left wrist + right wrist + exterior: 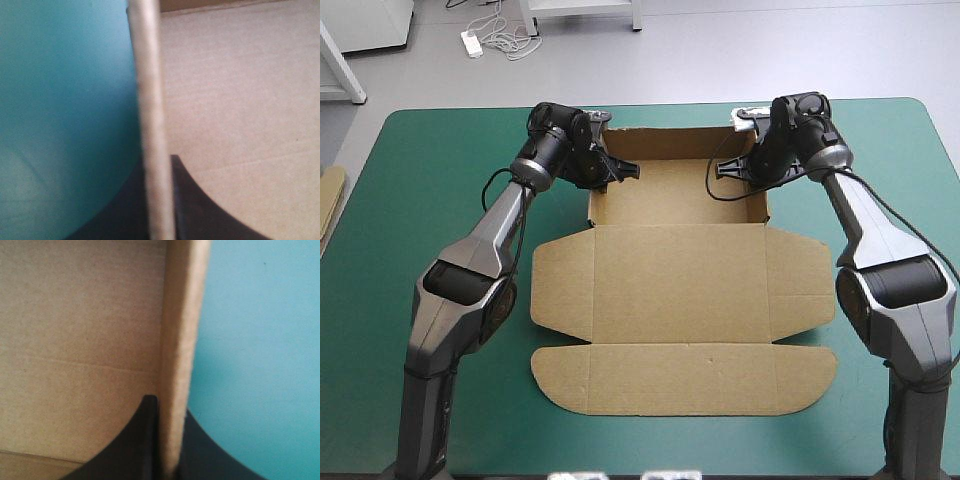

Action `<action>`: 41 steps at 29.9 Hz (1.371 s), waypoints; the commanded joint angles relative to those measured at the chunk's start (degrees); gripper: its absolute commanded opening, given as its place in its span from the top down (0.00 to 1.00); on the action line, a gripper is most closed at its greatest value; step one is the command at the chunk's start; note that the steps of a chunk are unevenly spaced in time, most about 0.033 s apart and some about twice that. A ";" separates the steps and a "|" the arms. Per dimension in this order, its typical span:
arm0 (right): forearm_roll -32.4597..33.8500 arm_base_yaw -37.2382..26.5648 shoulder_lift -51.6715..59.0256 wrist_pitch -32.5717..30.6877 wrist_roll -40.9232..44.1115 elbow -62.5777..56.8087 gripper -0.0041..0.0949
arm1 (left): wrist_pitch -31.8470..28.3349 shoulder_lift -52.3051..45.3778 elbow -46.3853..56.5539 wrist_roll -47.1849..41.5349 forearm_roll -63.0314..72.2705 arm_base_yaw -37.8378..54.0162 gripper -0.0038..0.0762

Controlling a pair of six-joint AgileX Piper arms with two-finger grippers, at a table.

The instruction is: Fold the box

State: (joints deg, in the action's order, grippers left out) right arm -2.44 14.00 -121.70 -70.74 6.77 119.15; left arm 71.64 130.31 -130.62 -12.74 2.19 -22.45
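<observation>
The box lies in the middle of the table, on the teal-green cover. Its far part stands as an open tray, with the back wall and the two side walls raised, and the lid with its side flaps lies flat toward the near edge of the table. The left gripper is at the left side wall of the tray, near the far corner. In the left wrist view the left gripper has its black fingers almost pressed together, one on each side of the thin upright wall, so it pinches the box. The right gripper is at the right side wall, opposite to the left one. In the right wrist view the right gripper pinches the right wall in the same way, one finger inside the tray and one outside over the cover. An edge of more board shows at the table's left edge.
</observation>
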 commanded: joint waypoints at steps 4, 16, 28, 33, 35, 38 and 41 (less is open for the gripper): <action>-0.84 0.40 -1.03 -0.64 -1.58 0.90 0.96 | 2.32 -1.80 -1.74 1.57 4.07 -0.24 0.96; -0.18 0.40 -2.50 -0.64 -0.92 0.90 0.95 | 1.96 -0.92 -1.74 1.65 1.52 -0.24 0.87; -0.18 0.40 -1.62 -0.64 -1.30 6.14 0.48 | 2.36 -1.27 -4.06 3.34 1.52 -0.24 0.41; 0.85 0.18 -0.14 -0.64 -1.52 6.13 0.47 | 2.36 -1.27 -10.05 4.07 1.52 -0.24 0.41; 0.85 -0.05 0.62 -0.64 -1.52 6.13 0.47 | 2.36 -1.27 -12.44 4.05 1.52 -0.24 0.41; 1.48 -0.05 1.71 -0.64 -1.72 6.47 0.47 | 2.39 -1.64 -15.59 4.21 1.52 -0.24 0.41; 2.44 -0.05 2.69 -0.64 -1.72 6.62 0.47 | 2.39 -2.75 -16.74 4.82 0.43 -0.24 0.41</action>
State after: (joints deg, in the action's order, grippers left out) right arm -1.14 14.34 -124.17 -70.98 5.69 123.59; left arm 71.46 132.95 -144.65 -8.26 2.93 -22.48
